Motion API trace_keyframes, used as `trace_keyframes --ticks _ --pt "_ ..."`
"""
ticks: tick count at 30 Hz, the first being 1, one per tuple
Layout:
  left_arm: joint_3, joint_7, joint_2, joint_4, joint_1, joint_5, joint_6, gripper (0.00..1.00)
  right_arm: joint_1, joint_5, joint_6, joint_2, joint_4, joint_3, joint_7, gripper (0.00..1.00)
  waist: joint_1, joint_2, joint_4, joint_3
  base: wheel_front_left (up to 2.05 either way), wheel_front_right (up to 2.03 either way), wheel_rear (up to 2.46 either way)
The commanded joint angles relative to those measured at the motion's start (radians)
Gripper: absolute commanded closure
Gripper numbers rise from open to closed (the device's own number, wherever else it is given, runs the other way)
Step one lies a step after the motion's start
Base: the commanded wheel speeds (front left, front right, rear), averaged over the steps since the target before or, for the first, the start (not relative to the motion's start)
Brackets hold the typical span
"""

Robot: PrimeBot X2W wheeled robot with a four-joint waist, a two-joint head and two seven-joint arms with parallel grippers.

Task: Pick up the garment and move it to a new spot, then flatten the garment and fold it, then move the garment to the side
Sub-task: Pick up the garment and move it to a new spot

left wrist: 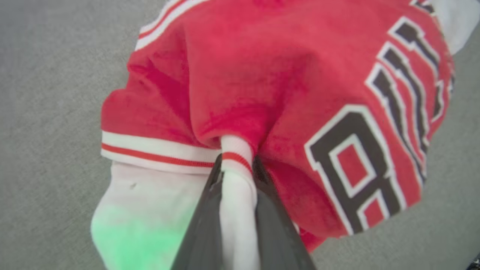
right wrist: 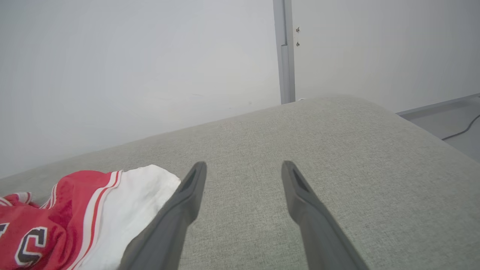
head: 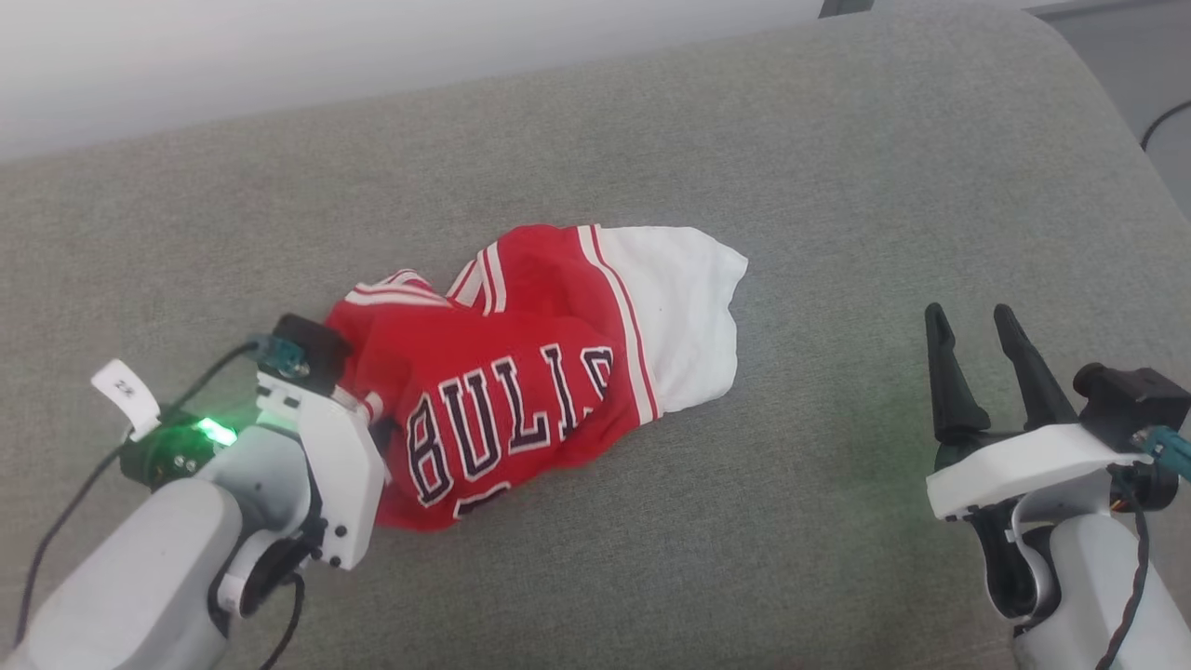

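Note:
The garment (head: 521, 372) is a red jersey with white sleeves and black "BULLS" lettering, lying crumpled in a heap on the grey cushion (head: 837, 186). My left gripper (left wrist: 236, 165) is shut on a fold of its white sleeve and striped trim, at the heap's left end. In the head view that wrist covers the fingers. The red cloth (left wrist: 262, 75) bulges just beyond the fingertips. Well to the right of the garment, my right gripper (head: 968, 316) stands open above the cushion, holding nothing. From the right wrist, the open right gripper (right wrist: 243, 167) has the garment (right wrist: 56, 217) at its lower left.
The cushion's rounded far edge meets a pale wall (right wrist: 131, 75). Its right edge drops to a grey floor where a dark cable (head: 1163, 121) lies. A vertical grey strip (right wrist: 285, 56) runs down the wall. Bare cushion lies right of the garment and in front of it.

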Motion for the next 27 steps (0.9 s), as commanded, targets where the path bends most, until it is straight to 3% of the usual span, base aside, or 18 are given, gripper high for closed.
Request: trace_keyframes --ticks 1,7,9,10,11,13,19,27 --pt "-0.005 -0.012 -0.007 0.022 0.013 -0.01 -0.009 1.0 -0.011 -0.003 0.0 -0.005 -0.001 0.003 -0.004 0.0 0.0 0.0 0.003 0.0 0.0 0.0 0.0" --pt "-0.023 -0.042 -0.046 0.154 0.01 -0.02 -0.042 1.0 -0.019 -0.004 0.0 -0.011 -0.005 0.01 0.0 0.0 0.0 0.0 0.013 -0.005 0.0 0.0 0.0" --pt "-0.032 -0.049 -0.055 0.197 0.006 -0.018 -0.053 0.89 -0.021 -0.006 0.0 -0.012 -0.006 0.012 0.002 0.0 0.0 0.0 0.015 -0.009 0.0 0.0 0.0" --pt "-0.037 -0.054 -0.059 0.218 0.006 -0.016 -0.059 0.76 -0.022 -0.006 0.0 -0.012 -0.006 0.012 0.003 0.0 0.0 0.0 0.017 -0.01 0.0 0.0 0.0" --pt "-0.04 -0.064 -0.074 0.255 0.0 -0.022 -0.073 0.38 -0.023 -0.005 0.0 -0.014 -0.005 0.012 0.004 0.0 0.0 0.0 0.02 -0.015 0.0 0.0 0.0" --pt "-0.043 -0.07 -0.087 0.286 -0.006 -0.029 -0.083 0.0 -0.022 -0.004 0.0 -0.016 -0.005 0.013 0.005 0.0 0.0 0.0 0.024 -0.021 0.0 0.0 0.0" --pt "-0.008 -0.162 -0.109 0.316 -0.035 -0.051 -0.115 0.0 -0.001 -0.004 0.0 -0.03 -0.009 0.019 0.013 0.0 0.0 0.0 0.047 -0.064 0.0 0.0 0.0" --pt "0.06 -0.357 -0.082 0.27 0.009 -0.054 -0.123 0.0 0.036 0.003 0.0 -0.057 -0.017 0.027 0.034 0.0 0.0 0.0 0.087 -0.145 0.0 0.0 0.0"
